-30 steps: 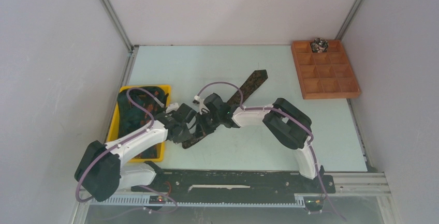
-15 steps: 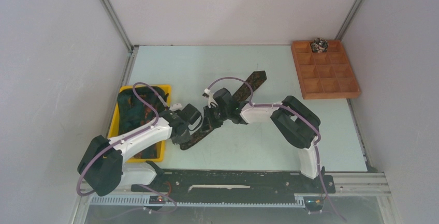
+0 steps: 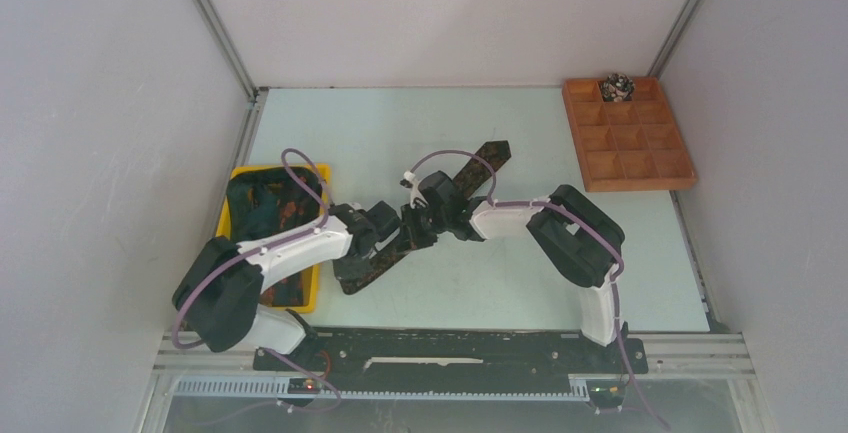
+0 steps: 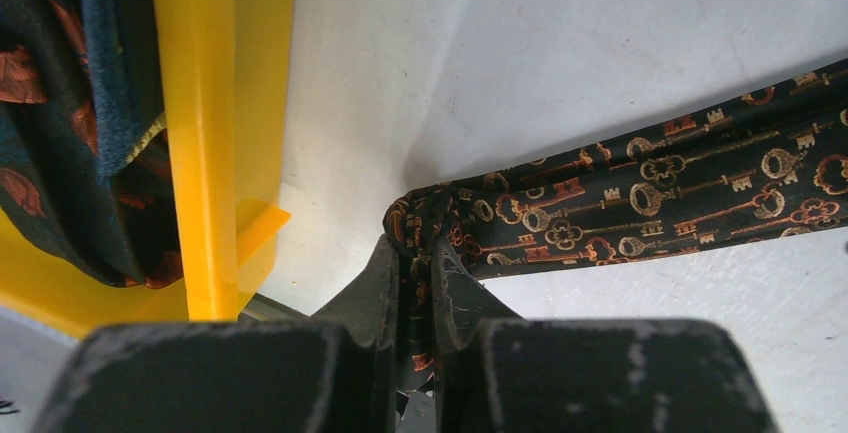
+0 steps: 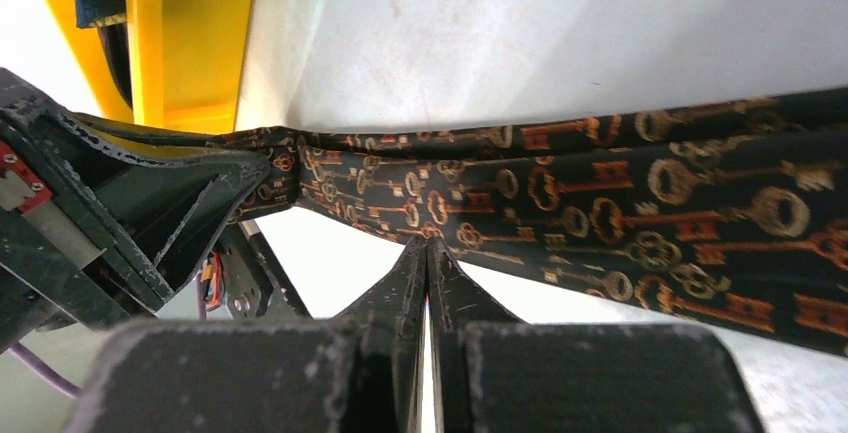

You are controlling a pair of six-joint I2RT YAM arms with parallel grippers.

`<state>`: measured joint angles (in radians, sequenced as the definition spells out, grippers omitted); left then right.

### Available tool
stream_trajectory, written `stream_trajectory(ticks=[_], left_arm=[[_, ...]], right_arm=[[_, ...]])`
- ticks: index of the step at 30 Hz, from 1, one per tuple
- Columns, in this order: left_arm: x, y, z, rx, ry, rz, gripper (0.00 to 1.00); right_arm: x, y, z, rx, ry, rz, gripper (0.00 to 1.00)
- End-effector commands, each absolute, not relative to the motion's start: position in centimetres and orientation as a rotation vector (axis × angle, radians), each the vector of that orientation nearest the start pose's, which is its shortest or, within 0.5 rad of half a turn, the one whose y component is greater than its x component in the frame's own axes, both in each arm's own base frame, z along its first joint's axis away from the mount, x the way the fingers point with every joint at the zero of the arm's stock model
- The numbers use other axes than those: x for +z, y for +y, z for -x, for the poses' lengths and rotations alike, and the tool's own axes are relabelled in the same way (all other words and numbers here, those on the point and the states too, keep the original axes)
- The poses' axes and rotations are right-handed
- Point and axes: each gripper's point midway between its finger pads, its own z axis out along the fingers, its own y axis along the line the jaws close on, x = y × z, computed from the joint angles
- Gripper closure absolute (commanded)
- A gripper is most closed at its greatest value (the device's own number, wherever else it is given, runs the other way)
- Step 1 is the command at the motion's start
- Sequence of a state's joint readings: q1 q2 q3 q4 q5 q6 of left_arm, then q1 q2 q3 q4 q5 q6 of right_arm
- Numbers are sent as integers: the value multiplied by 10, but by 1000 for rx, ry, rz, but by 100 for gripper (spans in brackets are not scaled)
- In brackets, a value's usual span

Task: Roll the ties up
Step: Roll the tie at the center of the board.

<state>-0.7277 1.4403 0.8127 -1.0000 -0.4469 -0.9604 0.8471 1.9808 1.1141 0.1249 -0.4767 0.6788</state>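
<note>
One tie (image 3: pixel 482 161) is being stretched diagonally across the table (image 3: pixel 340 133), mid-workspace. Its folded near end is being pinched by the left gripper (image 4: pixel 415 253), jaws nearly closed on the fabric, just beside the yellow bin (image 4: pixel 200 153). Its edge further along is just beside the tips of the right gripper (image 5: pixel 427 245), jaws fully closed. More ties (image 3: pixel 255 208) are being held piled in the bin. A rolled tie (image 3: pixel 617 85) is being housed in a far-row compartment of the wooden tray (image 3: pixel 640 168).
</note>
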Motion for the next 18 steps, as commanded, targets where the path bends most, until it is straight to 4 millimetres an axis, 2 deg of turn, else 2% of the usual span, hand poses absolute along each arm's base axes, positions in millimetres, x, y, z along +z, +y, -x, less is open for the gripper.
stream_trajectory(ticks=[1,8,12,16,18], left_arm=[[41,-91,-173,558,2773,230,100],[37,-101,-180,603,2789,200,100],[33,-105,-183,618,2797,196,98],[32,-109,-184,615,2802,196,87],[33,-112,-185,603,2803,202,74]], right_arm=[[67,411,-257,1214,2440,375,97],[70,390,-270,1158,2419,252,97],[69,387,-272,1163,2418,233,97],[68,386,-273,1168,2423,227,97],[69,386,-273,1169,2422,228,97]])
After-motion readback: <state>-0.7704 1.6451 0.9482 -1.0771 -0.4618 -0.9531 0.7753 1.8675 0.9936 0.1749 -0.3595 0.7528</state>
